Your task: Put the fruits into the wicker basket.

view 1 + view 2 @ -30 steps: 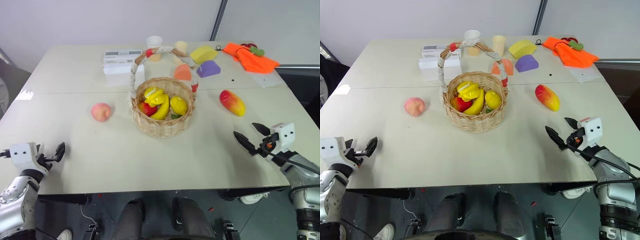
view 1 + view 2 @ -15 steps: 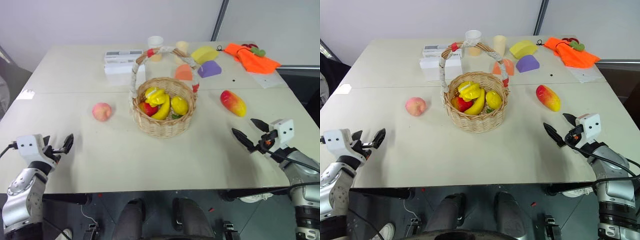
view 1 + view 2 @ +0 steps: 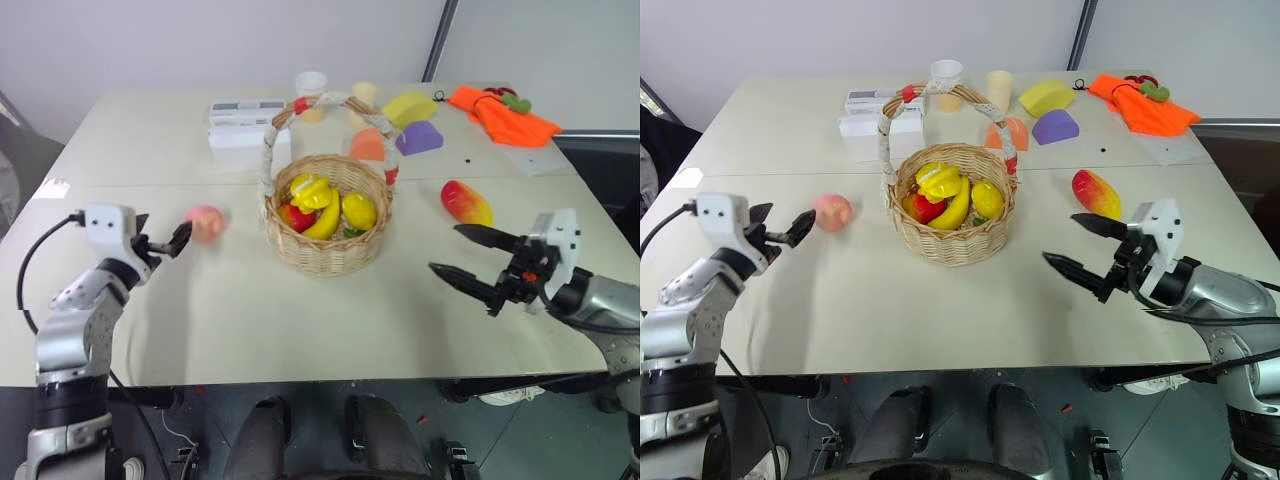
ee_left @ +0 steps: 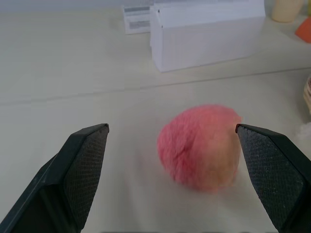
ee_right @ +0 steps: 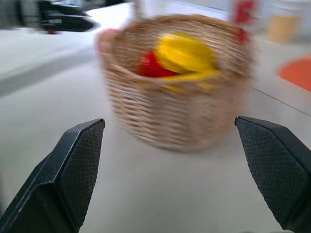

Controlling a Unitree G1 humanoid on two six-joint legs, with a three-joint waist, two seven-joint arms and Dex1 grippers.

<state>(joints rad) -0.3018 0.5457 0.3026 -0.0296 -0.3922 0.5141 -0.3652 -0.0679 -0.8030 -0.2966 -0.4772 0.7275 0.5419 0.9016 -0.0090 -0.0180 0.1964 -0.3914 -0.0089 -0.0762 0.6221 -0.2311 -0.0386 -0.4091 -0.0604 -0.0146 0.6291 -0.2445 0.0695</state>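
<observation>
Peach (image 3: 204, 222) lies on the desk (image 3: 250, 320) to the left of the basket (image 3: 325, 245), apart from it, and the left hand (image 3: 163, 243) sits level just short of the fruit with its fingers spread; in the left wrist view the peach (image 4: 200, 145) shows between the two open tips, nearer one of them, with no contact visible, so this looks like the line-up for a side-on pinch. Mango (image 3: 465, 204) rests on the desk to the right of the basket, well apart from it and still outside. The right hand (image 3: 462, 256) hangs above the desk in front of the mango, its fingers spread wide and empty, pointing across toward the basket rather than at the fruit; the right wrist view looks straight at the basket's woven wall (image 5: 180, 111). By that aim it is probably not yet set for the mango and would have to turn back toward it. The basket stands upright near the middle of the desk, its arched handle (image 3: 310, 105) crossing over the opening, and already holds a banana (image 3: 325, 220), a round yellow fruit (image 3: 358, 210), something red (image 3: 295, 217) and another yellow piece on top. Room remains at the rim, though any drop must clear the handle. Behind it stand a white box (image 3: 243, 122), two cups and coloured blocks (image 3: 405, 108).
</observation>
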